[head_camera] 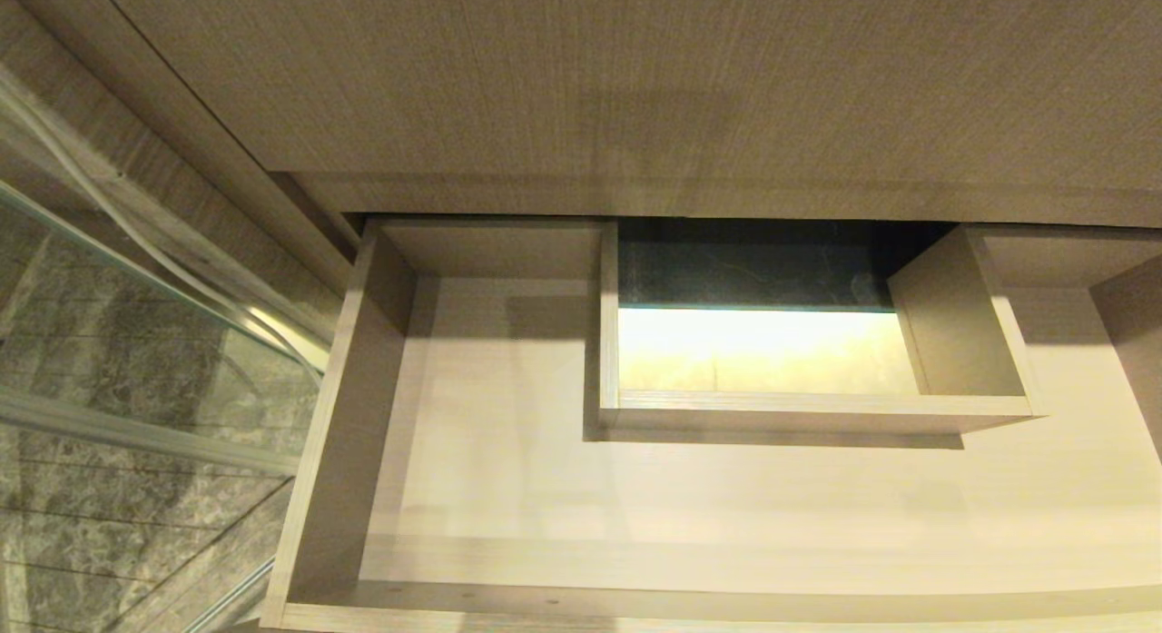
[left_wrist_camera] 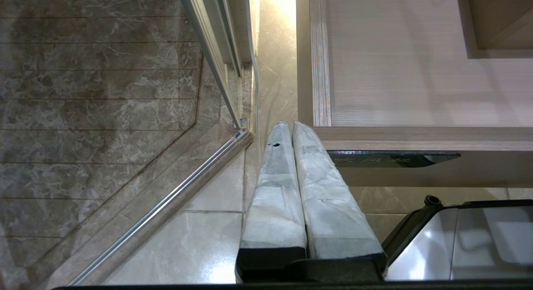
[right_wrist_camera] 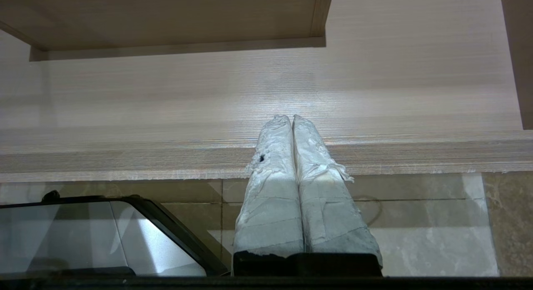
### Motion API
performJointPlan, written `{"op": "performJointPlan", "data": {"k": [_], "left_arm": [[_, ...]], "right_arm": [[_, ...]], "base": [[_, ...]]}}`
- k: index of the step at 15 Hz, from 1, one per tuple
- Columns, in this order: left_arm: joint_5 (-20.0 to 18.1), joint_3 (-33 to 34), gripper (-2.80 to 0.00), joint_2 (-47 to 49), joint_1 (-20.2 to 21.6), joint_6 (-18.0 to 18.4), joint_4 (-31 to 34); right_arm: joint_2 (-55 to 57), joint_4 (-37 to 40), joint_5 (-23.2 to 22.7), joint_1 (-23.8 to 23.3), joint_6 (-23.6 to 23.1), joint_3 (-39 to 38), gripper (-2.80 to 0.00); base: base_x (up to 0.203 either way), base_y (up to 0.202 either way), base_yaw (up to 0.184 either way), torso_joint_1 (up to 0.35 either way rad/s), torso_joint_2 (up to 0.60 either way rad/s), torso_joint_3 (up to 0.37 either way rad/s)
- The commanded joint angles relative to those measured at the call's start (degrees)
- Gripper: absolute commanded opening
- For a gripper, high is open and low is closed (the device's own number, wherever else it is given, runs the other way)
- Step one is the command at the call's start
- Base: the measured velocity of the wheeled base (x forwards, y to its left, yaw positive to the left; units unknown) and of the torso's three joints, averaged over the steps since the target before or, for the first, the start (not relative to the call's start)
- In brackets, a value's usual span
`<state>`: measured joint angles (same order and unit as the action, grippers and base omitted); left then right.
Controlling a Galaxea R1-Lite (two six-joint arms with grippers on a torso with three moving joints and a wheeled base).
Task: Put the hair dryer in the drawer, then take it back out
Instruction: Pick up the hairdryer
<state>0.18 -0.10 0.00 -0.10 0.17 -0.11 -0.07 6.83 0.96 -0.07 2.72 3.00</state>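
Drawer [head_camera: 472,488] is pulled open below the head camera, pale wood-grain, a boxed cut-out [head_camera: 772,406] at its back. Marble floor [left_wrist_camera: 200,236] is seen left. Left gripper [left_wrist_camera: 292,125] and right gripper [right_wrist_camera: 291,117]: fingers clenched, empty, at the drawer front.

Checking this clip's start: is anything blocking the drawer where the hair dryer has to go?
Nothing visible does: the drawer stands open with a bare floor around its raised inner box. No hair dryer shows in any view.

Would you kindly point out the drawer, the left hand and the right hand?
drawer [head_camera: 336,433]: head view, left side wall.
left hand [left_wrist_camera: 291,125]: left wrist view, between its shut fingertips.
right hand [right_wrist_camera: 291,118]: right wrist view, between its shut fingertips.
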Motion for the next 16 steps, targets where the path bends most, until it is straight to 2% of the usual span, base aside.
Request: {"op": "performJointPlan", "data": {"k": [1,16], "left_arm": [[-0.01,0.01,-2.8,0.09,0.01,-0.09,-0.07],[-0.09,0.01,-2.8,0.09,0.01,-0.17,-0.07]], "right_arm": [[0.07,0.03,0.0,-0.01,0.01,-0.01,-2.8],[0.07,0.03,0.0,0.02,0.01,-0.01,-2.8]], "base": [[0.0,0.0,0.0,0.0,0.0,0.0],[0.0,0.0,0.0,0.0,0.0,0.0]]}}
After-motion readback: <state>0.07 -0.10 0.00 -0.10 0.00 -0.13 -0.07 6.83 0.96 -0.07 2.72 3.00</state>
